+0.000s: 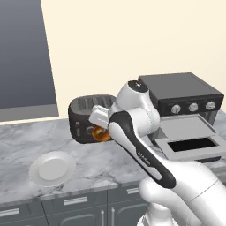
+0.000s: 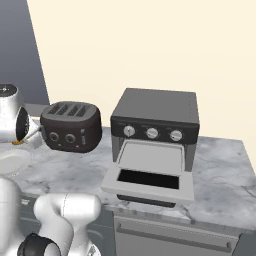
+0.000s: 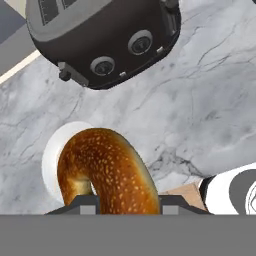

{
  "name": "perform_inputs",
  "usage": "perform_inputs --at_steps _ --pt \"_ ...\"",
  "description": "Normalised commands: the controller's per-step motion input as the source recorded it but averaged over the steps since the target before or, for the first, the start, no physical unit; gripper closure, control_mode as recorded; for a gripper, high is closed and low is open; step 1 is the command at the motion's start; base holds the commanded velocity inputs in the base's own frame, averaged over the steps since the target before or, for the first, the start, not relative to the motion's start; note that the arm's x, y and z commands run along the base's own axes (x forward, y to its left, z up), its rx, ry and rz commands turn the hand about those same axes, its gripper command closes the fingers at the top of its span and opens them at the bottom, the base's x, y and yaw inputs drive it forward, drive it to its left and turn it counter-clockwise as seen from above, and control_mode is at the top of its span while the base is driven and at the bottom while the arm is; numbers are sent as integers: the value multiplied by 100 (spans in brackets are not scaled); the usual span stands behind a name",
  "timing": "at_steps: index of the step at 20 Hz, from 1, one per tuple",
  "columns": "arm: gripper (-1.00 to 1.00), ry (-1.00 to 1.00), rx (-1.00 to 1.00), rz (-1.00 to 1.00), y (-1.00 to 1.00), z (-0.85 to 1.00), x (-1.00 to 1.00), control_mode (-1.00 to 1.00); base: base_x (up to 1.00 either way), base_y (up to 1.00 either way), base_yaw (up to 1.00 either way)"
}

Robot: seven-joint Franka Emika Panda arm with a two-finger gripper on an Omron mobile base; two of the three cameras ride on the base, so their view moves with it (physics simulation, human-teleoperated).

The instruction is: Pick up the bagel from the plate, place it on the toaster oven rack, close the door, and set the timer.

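A: Where's the bagel [image 3: 107, 167] rn?

B: In your gripper [image 3: 121, 202]. Hand cam has it big and close, golden-brown w/ speckles, its ring rising between the two dark fingertips [image 3: 82, 202]. Jaws pinch it from both sides, so you're clamped on the bagel, not spread.

A: Off the plate?

B: Yep. Left base cam shows the bagel [image 1: 101, 134] up in the air at the end of the arm, in front of the dark four-slot toaster [image 1: 88, 117]. The plate [image 1: 52, 168] lies lower left of it on the marble counter [image 1: 26, 141], bare white, near the front edge. In the hand cam you see the plate [image 3: 55, 155] behind the bagel, partly covered by it, toaster [image 3: 105, 40] above.

A: And the oven?

B: Right of the toaster, well apart from your hand. Right base cam: toaster oven [image 2: 156, 117] dark grey, three silver knobs [image 2: 152, 133] in a row under the top. The door [image 2: 149, 181] is dropped open, lying about flat toward you, dark glass window facing up. The toaster oven rack [image 2: 150, 157] shows as a light-grey shelf just behind the door, inside the opening.

A: Gripper in the right base cam?

B: Only the arm's white wrist at the left edge w/ a sliver of orange under it. Can't tell jaws from there.
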Motion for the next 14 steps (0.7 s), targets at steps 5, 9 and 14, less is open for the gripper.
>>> perform_inputs --at_steps 5,9,14 --pt "100 6 0 -17 -100 19 0 -100 0 0 0" --pt "100 8 0 -17 -99 14 0 -100 0 0 0" --pt "100 5 0 -14 -95 1 0 -100 0 0 0"
